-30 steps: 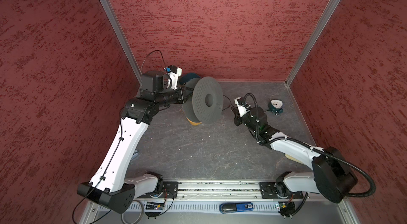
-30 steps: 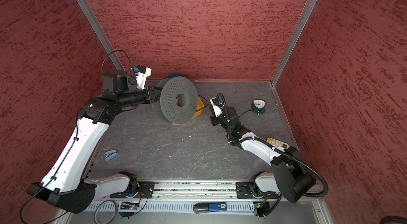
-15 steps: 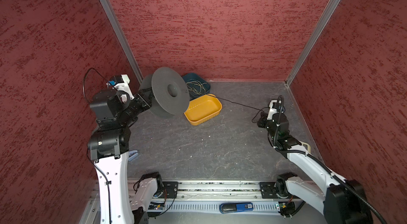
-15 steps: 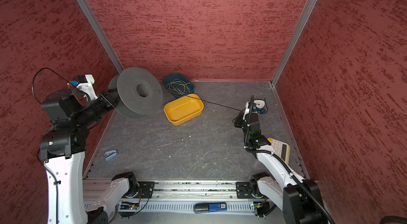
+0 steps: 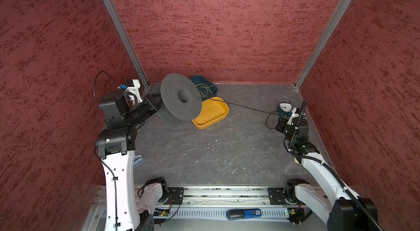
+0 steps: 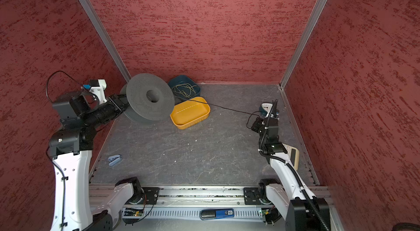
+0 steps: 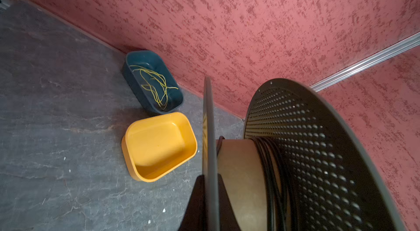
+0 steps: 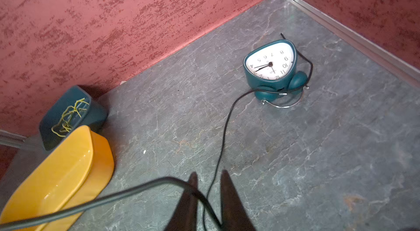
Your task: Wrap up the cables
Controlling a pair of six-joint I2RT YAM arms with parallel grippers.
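Note:
The cables are one thin black cord (image 5: 245, 107) running from the grey perforated spool (image 5: 180, 98) past the yellow tray and across the floor to my right gripper (image 5: 277, 125). Several turns lie wound on the spool's brown core (image 7: 270, 173). My left gripper (image 7: 210, 180) is shut on the edge of one spool flange and holds the spool off the floor at the back left. In the right wrist view the right gripper (image 8: 209, 173) stands open, and the cord (image 8: 223, 132) passes loosely between its fingers and loops behind the clock.
A yellow tray (image 5: 223, 116) and a dark blue tray (image 5: 195, 80) with yellow-green wire sit by the back wall. A teal clock (image 5: 284, 107) lies at the back right beside the right gripper. A blue clip (image 6: 114, 160) and a beige device (image 6: 293, 156) lie near the side walls.
The left arm swung the spool from the middle to the back left. The right gripper drew back to the right beside the clock, and its jaws have come apart off the cord.

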